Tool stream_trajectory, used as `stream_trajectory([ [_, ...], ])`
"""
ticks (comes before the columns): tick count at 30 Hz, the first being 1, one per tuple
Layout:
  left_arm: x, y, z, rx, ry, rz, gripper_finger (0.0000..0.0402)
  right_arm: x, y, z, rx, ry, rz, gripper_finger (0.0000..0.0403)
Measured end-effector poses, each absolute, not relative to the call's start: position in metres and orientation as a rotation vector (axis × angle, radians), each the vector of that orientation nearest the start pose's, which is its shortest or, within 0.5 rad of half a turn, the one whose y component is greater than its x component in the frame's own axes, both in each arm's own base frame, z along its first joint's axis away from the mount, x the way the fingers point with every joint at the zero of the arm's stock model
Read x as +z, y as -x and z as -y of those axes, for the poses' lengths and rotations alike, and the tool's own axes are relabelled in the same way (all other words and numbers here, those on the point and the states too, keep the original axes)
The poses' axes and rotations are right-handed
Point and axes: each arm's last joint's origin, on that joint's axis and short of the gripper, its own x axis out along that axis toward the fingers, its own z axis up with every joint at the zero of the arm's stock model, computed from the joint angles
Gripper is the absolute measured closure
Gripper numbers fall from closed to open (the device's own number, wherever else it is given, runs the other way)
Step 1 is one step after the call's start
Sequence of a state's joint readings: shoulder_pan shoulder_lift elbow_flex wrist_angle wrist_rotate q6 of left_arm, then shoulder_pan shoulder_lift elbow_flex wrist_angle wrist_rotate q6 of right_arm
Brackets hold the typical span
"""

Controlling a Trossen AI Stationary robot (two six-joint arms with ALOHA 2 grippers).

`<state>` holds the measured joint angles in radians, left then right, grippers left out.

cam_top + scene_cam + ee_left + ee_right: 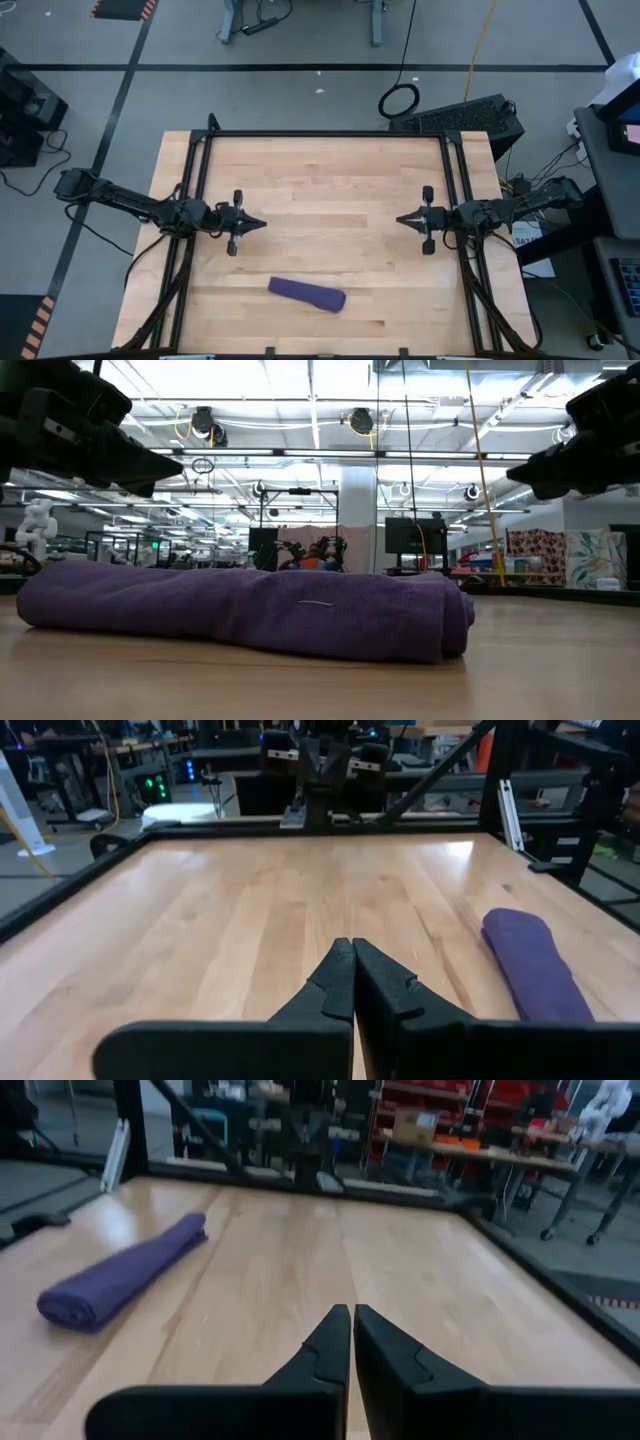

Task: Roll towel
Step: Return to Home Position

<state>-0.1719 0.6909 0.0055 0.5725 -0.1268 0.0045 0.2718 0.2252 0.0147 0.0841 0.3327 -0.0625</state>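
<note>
The purple towel (307,293) lies rolled into a long bundle on the wooden table (330,180), near the front edge, resting on its side. It also shows in the low view (250,610), the left wrist view (535,965) and the right wrist view (120,1275). My left gripper (262,225) is shut and empty above the table's left middle, well behind the towel. My right gripper (399,219) is shut and empty above the right middle, facing the left one.
A black metal frame (330,134) runs along the table's far edge and down both sides. Bare wood lies between the two grippers and behind the towel. Cables and a black box (470,115) lie on the floor beyond the far right corner.
</note>
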Motion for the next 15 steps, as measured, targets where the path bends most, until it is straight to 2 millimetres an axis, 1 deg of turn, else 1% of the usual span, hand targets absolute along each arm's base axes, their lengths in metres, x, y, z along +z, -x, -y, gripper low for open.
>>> stream_trajectory([
  [5, 0.153, -0.134, 0.020, -0.045, -0.026, -0.118, 0.0401, 0.161, -0.104, -0.021, -0.006, 0.112, -0.081, 0.0393],
  [9, 0.152, -0.130, 0.018, -0.027, -0.027, -0.145, 0.0401, 0.164, -0.102, -0.020, -0.004, 0.111, -0.057, 0.0393],
  [15, 0.154, -0.123, 0.017, -0.014, -0.034, -0.140, 0.0401, 0.165, -0.101, -0.020, -0.006, 0.111, -0.035, 0.0393],
])
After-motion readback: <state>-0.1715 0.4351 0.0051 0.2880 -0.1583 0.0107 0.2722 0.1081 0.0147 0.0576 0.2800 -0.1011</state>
